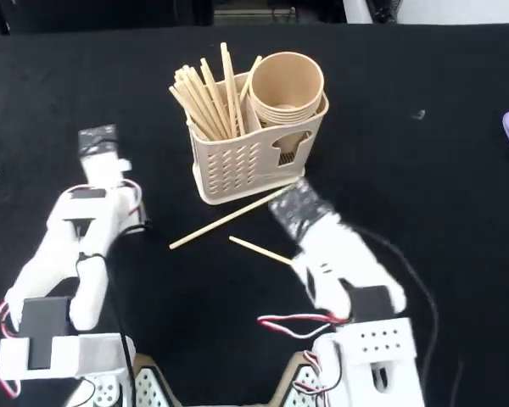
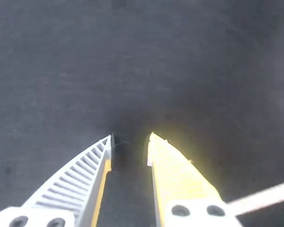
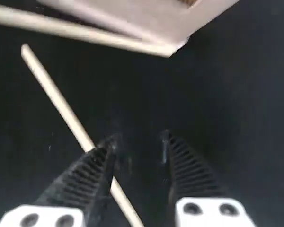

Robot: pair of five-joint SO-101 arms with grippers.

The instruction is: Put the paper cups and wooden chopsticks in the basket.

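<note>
- No text, label, brand, number or sign can be read on anything in these views.
</note>
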